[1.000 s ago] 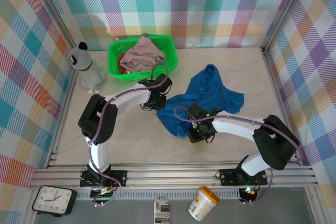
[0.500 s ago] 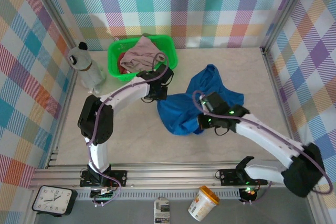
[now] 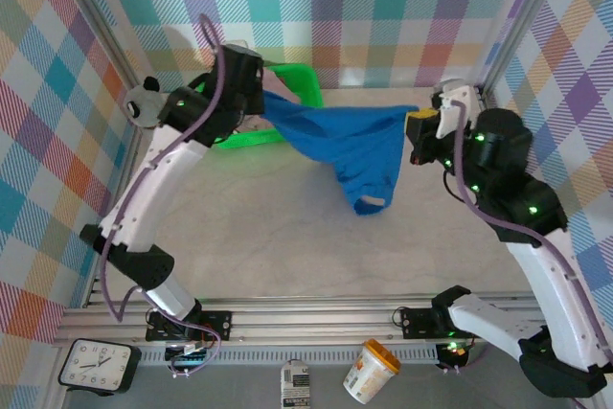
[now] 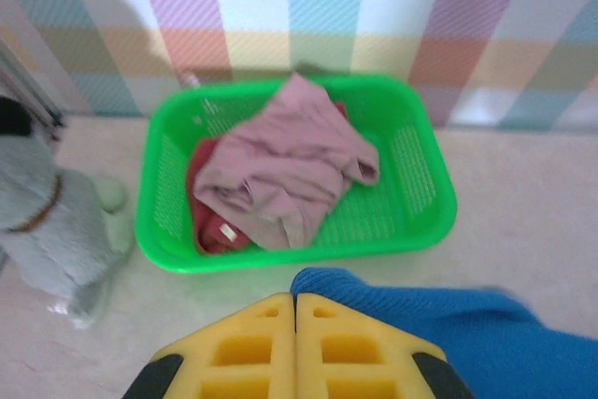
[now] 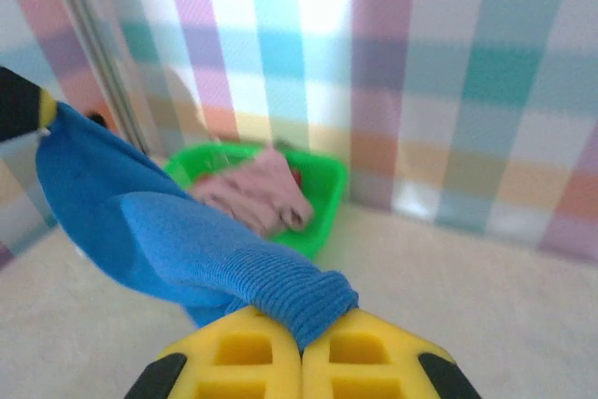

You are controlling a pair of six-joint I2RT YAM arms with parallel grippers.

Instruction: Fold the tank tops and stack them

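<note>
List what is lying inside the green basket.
In the green basket, the mauve-pink tank top lies crumpled on top. A dark red tank top peeks out from beneath it at one side. The rest of it, and the basket floor below, is covered.

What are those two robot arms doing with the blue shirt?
They are holding the blue tank top up, stretched between them over the table. The left gripper pinches one end and the right gripper pinches the other, both shut tight. The mauve-pink tank top and the dark red tank top lie crumpled in the green basket, not folded yet.
</note>
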